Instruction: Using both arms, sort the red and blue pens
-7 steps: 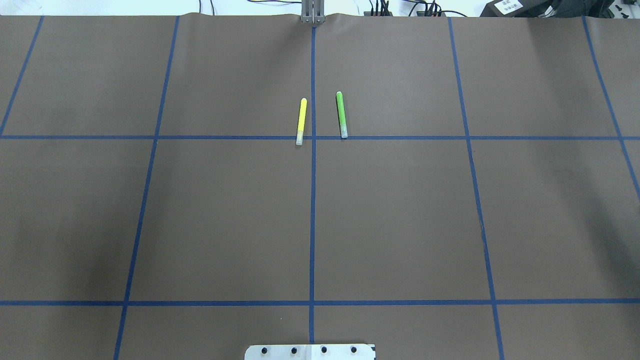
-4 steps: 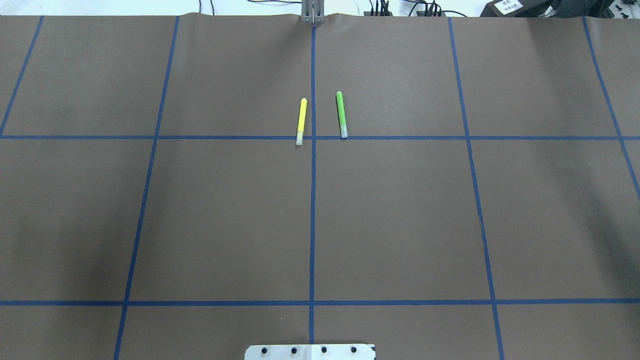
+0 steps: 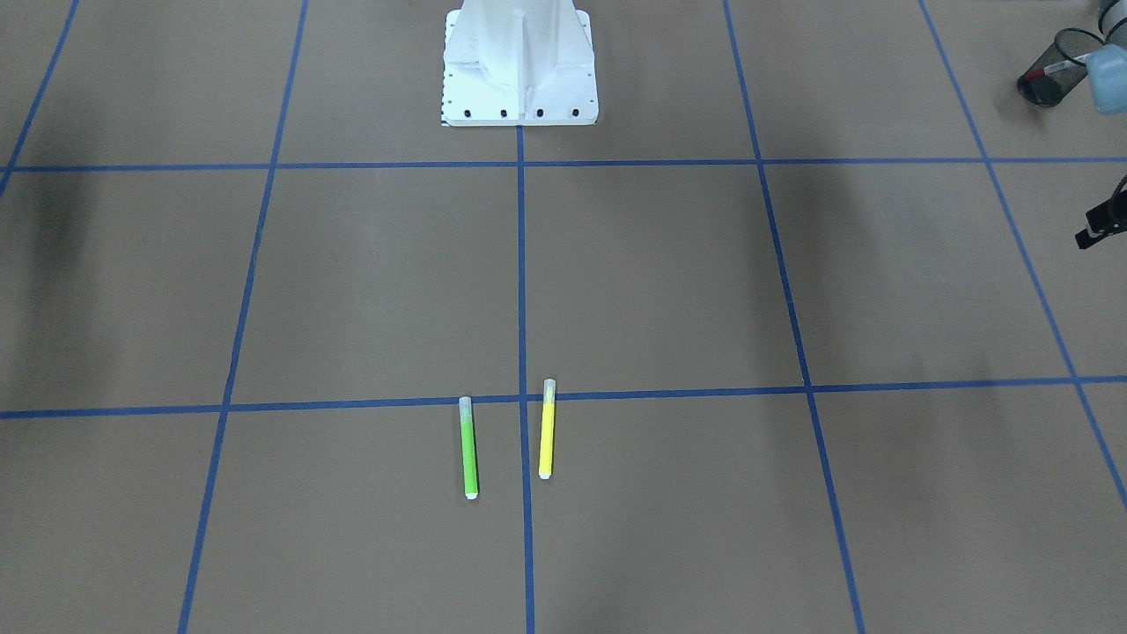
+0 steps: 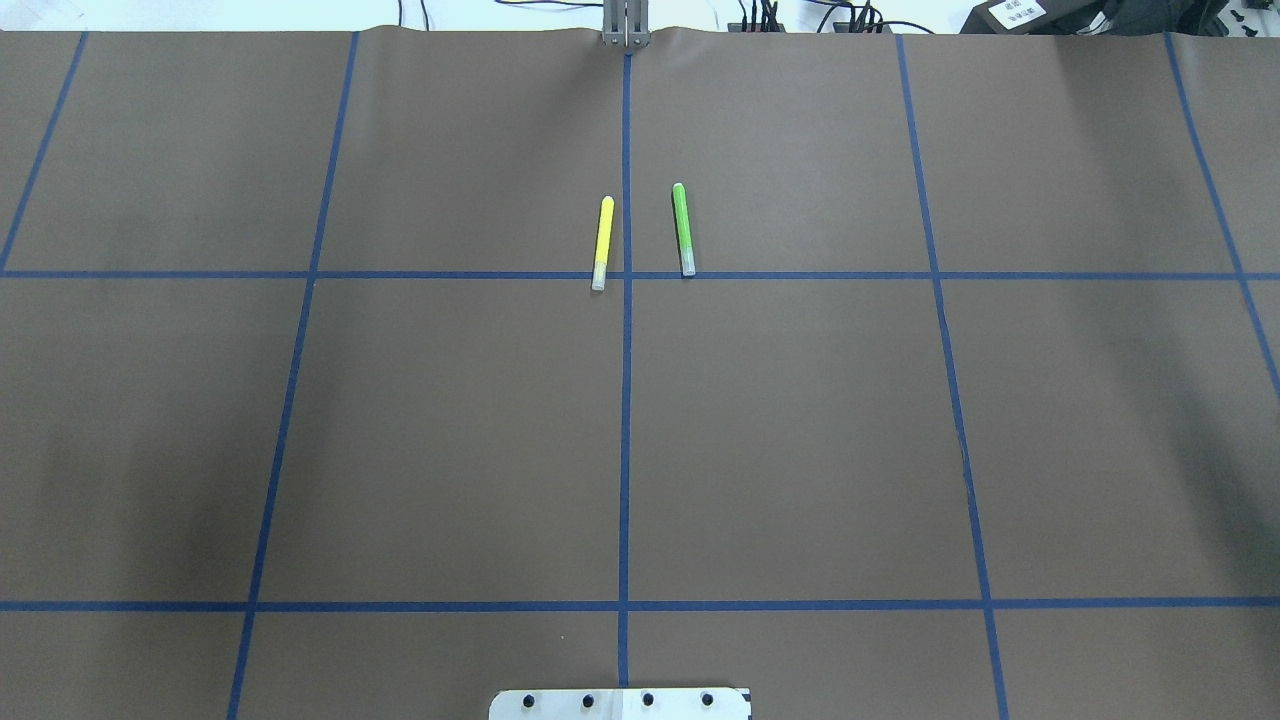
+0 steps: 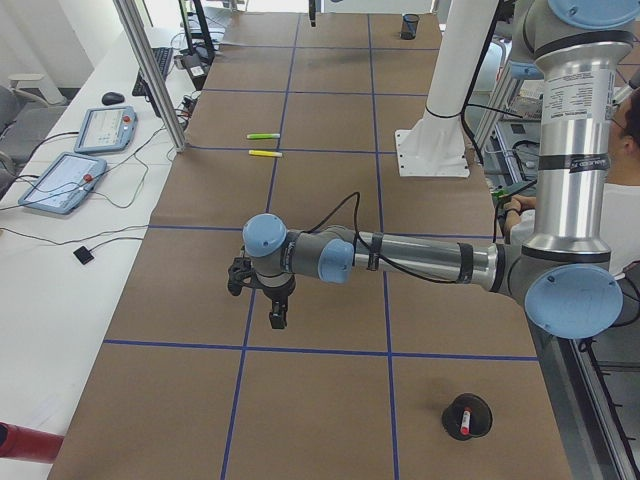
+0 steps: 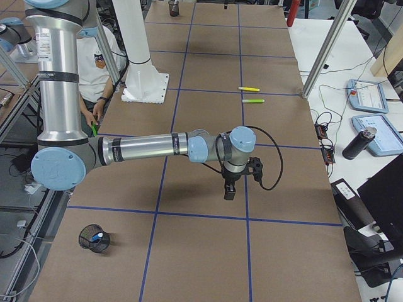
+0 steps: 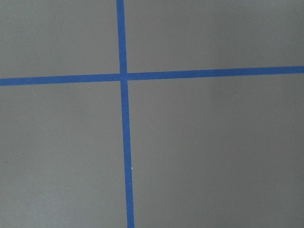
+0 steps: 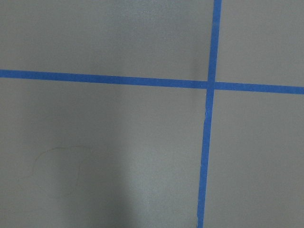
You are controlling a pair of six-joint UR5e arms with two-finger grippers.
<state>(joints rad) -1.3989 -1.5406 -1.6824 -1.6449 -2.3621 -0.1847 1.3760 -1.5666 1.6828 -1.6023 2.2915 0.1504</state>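
The red pen (image 5: 464, 419) stands in a black mesh cup (image 5: 482, 408) at the table's left end, also seen in the front-facing view as the red pen (image 3: 1057, 67). The blue pen (image 6: 96, 237) sits in another mesh cup (image 6: 84, 238) at the right end. My left gripper (image 5: 277, 312) hangs over a tape crossing, away from its cup. My right gripper (image 6: 229, 190) hangs likewise over bare mat. Neither gripper's fingers show in a wrist view, but both are open.
A yellow marker (image 4: 603, 243) and a green marker (image 4: 683, 229) lie side by side near the centre line at the far side. The white pedestal (image 3: 519, 62) stands at the near edge. A person (image 6: 104, 56) sits behind the robot.
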